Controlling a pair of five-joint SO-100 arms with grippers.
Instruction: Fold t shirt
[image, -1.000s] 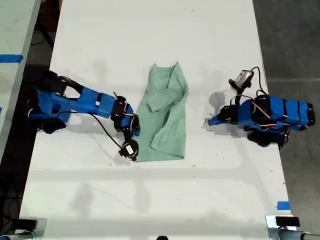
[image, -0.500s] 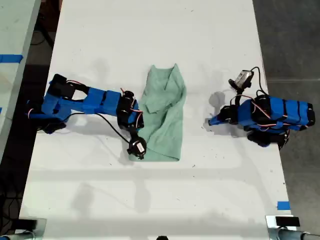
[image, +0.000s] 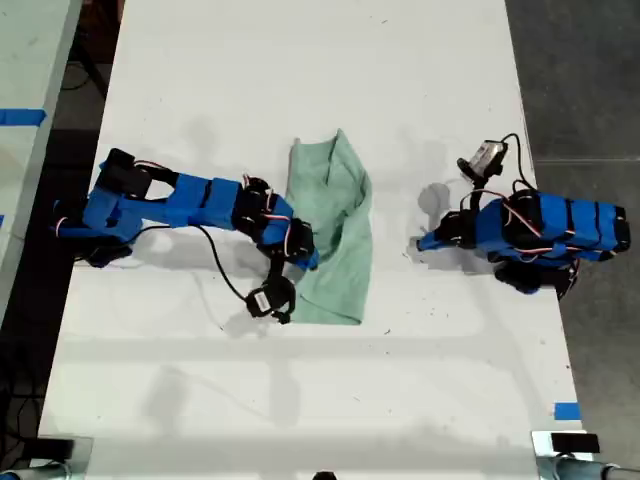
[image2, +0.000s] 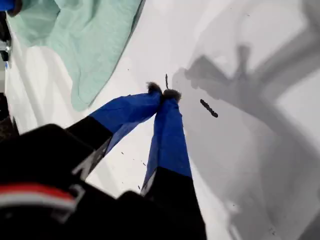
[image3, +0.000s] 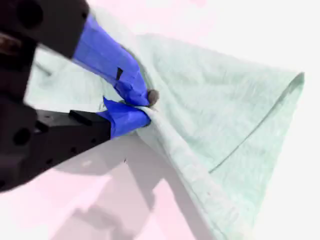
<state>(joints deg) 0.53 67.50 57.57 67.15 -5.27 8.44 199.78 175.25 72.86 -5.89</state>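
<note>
The t shirt (image: 345, 225) is a pale mint-green wrinkled cloth lying lengthwise mid-table in the exterior view. My second gripper (image: 308, 258) reaches in from the exterior view's left and is shut on the t shirt's edge (image3: 225, 115), lifting a fold over the cloth; its jaws (image3: 145, 107) pinch the hem. My first gripper (image: 425, 243) sits low over bare table at the exterior view's right, apart from the cloth. In the first wrist view its tips (image2: 162, 93) are shut on nothing, and the t shirt (image2: 85, 35) lies some way ahead.
The white table (image: 300, 400) ends at dark floor on the exterior view's right. A blue tape mark (image: 566, 410) sits near that edge. A second pale surface with blue tape (image: 20, 117) stands at the exterior view's left. Black cables trail from the second arm (image: 225, 285).
My second gripper has moved toward the exterior view's right, dragging the t shirt's near edge up and over the cloth, which now looks narrower. The first arm has stayed still.
</note>
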